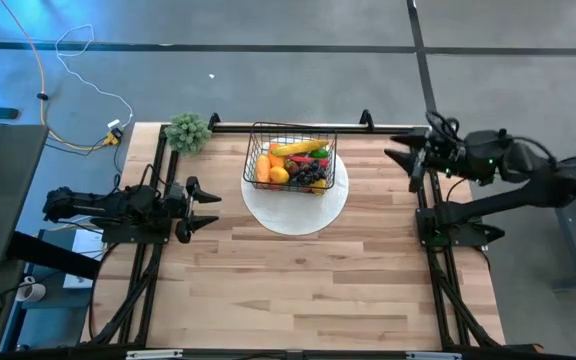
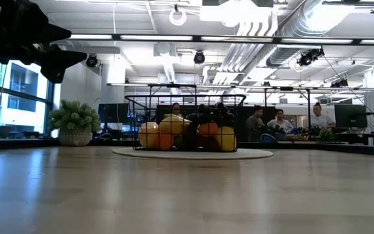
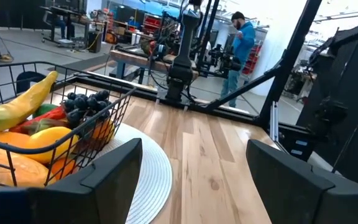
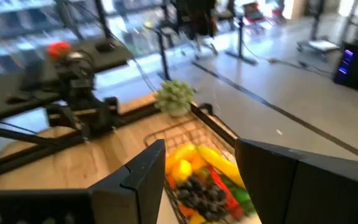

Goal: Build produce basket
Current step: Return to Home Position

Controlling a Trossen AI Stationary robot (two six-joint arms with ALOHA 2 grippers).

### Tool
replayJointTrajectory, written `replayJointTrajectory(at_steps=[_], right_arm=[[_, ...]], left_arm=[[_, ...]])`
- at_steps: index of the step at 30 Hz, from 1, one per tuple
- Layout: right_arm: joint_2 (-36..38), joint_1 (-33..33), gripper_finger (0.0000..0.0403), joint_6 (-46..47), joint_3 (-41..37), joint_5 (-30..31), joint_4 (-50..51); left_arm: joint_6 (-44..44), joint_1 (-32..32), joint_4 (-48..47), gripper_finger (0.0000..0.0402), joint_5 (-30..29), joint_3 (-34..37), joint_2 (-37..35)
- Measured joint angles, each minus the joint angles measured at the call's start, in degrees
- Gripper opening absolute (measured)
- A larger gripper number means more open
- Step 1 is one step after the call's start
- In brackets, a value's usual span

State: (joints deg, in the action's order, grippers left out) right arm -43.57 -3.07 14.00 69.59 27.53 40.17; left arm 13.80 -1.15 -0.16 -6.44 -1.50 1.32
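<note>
Wooden table [image 1: 298,280] bears black mesh basket [image 1: 258,140] heaped with colourful produce [image 1: 293,165].

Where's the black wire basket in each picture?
High view: the basket sits mid-table toward the far edge, on the white plate.
Low view: the basket is dead centre, on that plate.
Left wrist view: the basket is close, plate beneath.
Right wrist view: the basket is just in front of the green plant.
Shared landmark: the plate, though I can't make it out in the right wrist view.

Black wire-mesh basket [image 1: 290,155], glossy plastic produce [image 1: 296,165], pale wood-plank table [image 1: 298,280]
</note>
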Motion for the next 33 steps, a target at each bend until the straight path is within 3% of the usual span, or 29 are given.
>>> replayJointTrajectory(at_steps=[9, 18, 33], right_arm=[[16.1, 0.0, 0.0176, -1.5, -26.0, -2.5, -17.8], [25.9, 0.0, 0.0176, 2.1, -44.8, -3.7, -23.2], [37.2, 0.0, 0.0176, 5.5, -64.7, -6.7, -34.3]], left_arm=[[0.0, 0.0, 0.0, 0.0280, -0.2, 0.0, 0.0], [0.0, 0.0, 0.0, 0.0280, -0.2, 0.0, 0.0], [0.0, 0.0, 0.0, 0.0280, -0.2, 0.0, 0.0]])
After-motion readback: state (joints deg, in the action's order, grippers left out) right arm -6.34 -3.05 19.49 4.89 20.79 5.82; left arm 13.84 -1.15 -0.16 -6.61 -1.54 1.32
